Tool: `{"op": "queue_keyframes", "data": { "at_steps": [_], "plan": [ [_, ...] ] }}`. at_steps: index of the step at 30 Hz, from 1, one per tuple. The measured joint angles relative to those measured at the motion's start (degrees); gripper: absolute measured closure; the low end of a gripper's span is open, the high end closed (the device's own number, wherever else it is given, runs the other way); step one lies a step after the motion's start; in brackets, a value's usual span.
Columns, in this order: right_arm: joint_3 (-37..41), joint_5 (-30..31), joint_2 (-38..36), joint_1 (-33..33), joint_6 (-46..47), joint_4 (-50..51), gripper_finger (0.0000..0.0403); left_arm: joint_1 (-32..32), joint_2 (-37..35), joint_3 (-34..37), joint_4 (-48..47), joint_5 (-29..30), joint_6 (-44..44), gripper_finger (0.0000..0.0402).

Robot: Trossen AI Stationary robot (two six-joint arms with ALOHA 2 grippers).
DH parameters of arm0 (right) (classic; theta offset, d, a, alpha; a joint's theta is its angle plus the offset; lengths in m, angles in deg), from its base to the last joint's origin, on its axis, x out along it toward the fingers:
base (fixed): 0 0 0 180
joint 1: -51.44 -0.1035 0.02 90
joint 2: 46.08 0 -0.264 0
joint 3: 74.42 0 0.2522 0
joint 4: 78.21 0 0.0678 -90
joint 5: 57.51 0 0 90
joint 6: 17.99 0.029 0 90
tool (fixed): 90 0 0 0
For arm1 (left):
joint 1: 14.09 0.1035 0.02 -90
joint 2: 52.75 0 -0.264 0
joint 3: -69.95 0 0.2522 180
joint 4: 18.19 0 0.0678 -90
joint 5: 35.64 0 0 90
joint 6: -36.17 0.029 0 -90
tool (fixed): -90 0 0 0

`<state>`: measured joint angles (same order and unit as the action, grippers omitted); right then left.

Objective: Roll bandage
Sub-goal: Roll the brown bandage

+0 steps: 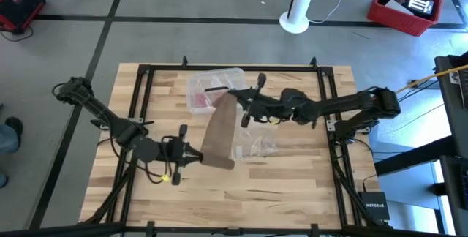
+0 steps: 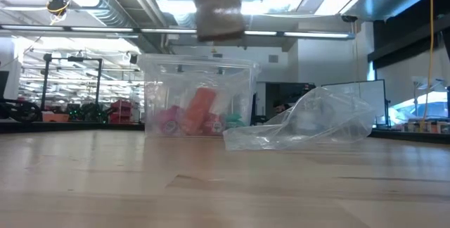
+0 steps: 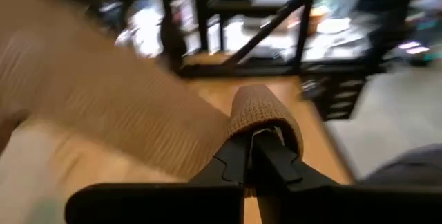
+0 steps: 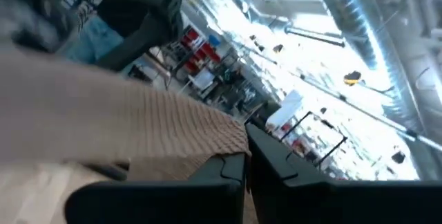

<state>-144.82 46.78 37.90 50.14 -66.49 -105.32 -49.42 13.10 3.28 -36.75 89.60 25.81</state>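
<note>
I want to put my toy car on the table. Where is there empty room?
The near half of the table, in front of the bandage, is bare. So is the far left corner. The middle is crowded: clear box, plastic bag, left claw, right claw.

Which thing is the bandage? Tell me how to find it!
Look at the middle of the wooden table, between the two dark arms. The bandage is the brown-tan cloth strip stretched from the left gripper to the right gripper, unlike the clear plastic box and crinkly bag nearby.
</note>
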Motion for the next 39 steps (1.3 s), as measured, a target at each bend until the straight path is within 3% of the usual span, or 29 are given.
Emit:
{"op": "queue_keyframes", "data": {
  "at_steps": [10,14,17,22,27,31,35,39],
  "plan": [
    [-6.4,-4.2,-3.1,-11.2,-4.4,11.8,0.0395,6.8,0.3,0.0,-20.5,20.6,-15.7,0.0402],
    [-7.8,-4.2,-3.1,-16.8,-3.9,20.8,0.0392,8.8,-1.5,0.0,-22.9,30.0,-15.3,0.0402],
    [-7.8,-2.2,-3.1,-19.7,0.1,28.6,0.0395,8.8,-4.8,0.0,-20.4,35.7,-9.4,0.0402],
    [-7.8,-0.1,-2.2,-20.4,17.5,37.1,0.0377,8.7,-10.6,0.0,-11.0,32.5,5.9,0.0402],
    [-7.9,-2.8,1.3,-17.7,37.0,38.7,0.0293,8.7,-12.0,0.0,-7.0,30.0,12.5,0.0402],
    [-7.8,-8.4,2.5,-16.9,40.2,39.5,0.0207,8.7,-11.9,0.0,-7.0,29.8,12.3,0.0402],
    [-8.7,-4.0,2.2,-16.9,39.6,40.5,0.0138,8.1,-11.9,0.0,-7.2,29.5,11.3,0.0402],
    [-13.7,-3.4,0.9,-17.0,39.4,46.2,0.0093,7.8,-11.5,0.0,-7.1,29.2,11.3,0.0402]
  ]
}}
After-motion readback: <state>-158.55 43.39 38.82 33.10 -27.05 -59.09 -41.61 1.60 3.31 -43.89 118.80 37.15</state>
